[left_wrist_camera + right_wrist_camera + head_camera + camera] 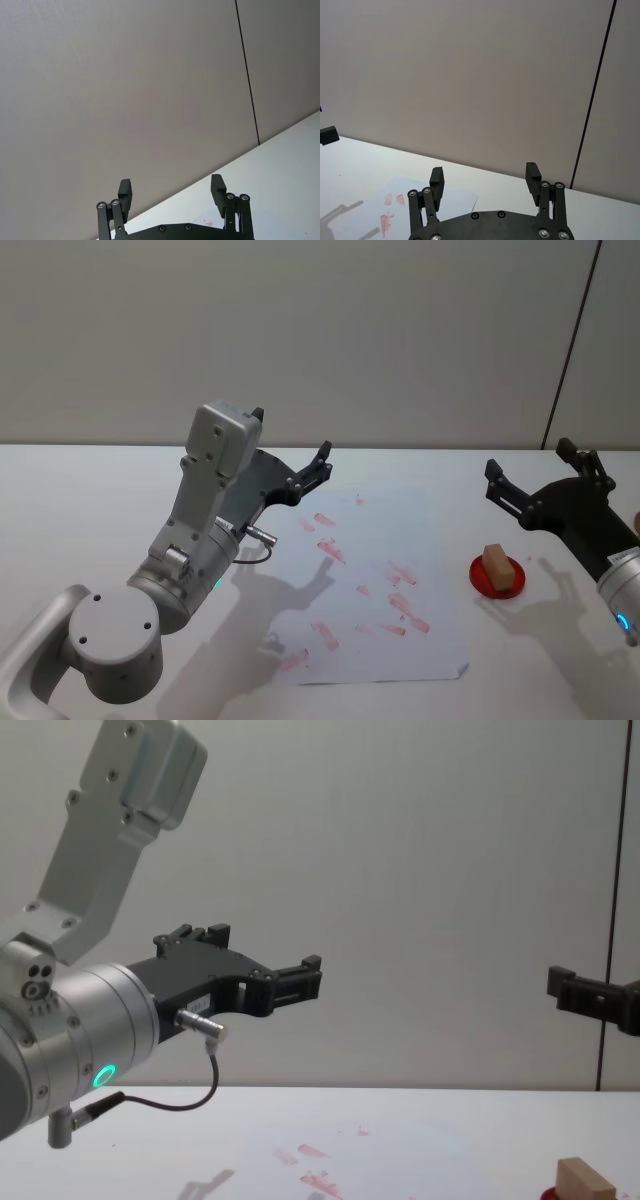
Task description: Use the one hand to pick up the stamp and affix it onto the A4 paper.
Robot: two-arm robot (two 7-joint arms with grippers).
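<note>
The stamp [497,564], a small pale wooden block, stands on a round red ink pad [483,583] at the right of the table; the chest view shows the stamp [585,1182] low at the right. My right gripper [528,458] hovers open and empty above and just behind it, pointing at the far wall [485,174]. The A4 paper [440,540], white with several red-pink marks, lies mid-table; its far part also shows in the right wrist view [427,202]. My left gripper [318,465] hangs open and empty over the paper's far left corner [171,186].
The left arm's white-cased link [215,455] and grey base [110,635] fill the near left of the table. A cable [190,1102] loops under the left wrist. A plain wall stands behind the table's far edge.
</note>
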